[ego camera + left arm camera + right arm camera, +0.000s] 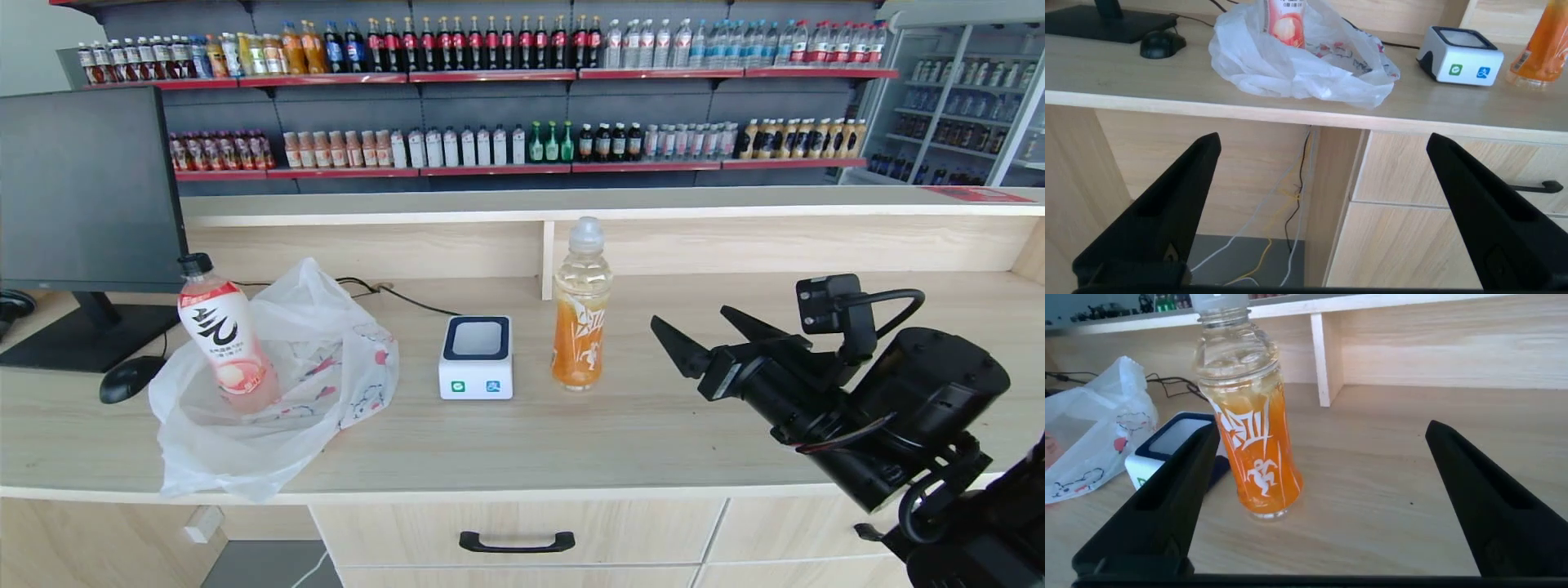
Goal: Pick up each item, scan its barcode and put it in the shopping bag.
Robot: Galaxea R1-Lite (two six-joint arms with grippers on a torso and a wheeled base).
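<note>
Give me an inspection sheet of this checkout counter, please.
Surface: pale wooden counter, flat, drawers below.
Job's things: pink-labelled clear bottle upright in the white plastic shopping bag; orange drink bottle upright beside the white box scanner, not touching.
Clutter: black mouse and dark monitor.
Grippers: right gripper open, empty, facing the orange bottle; left gripper open, empty, near counter level.
Cables: black cable behind the bag; loose wires under the counter.
Surroundings: shelves of bottled drinks; glass-door fridge.

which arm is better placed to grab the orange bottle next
Right. The right gripper is open over the counter, aimed at the orange bottle just ahead; the left gripper sits out in front of the counter edge.
</note>
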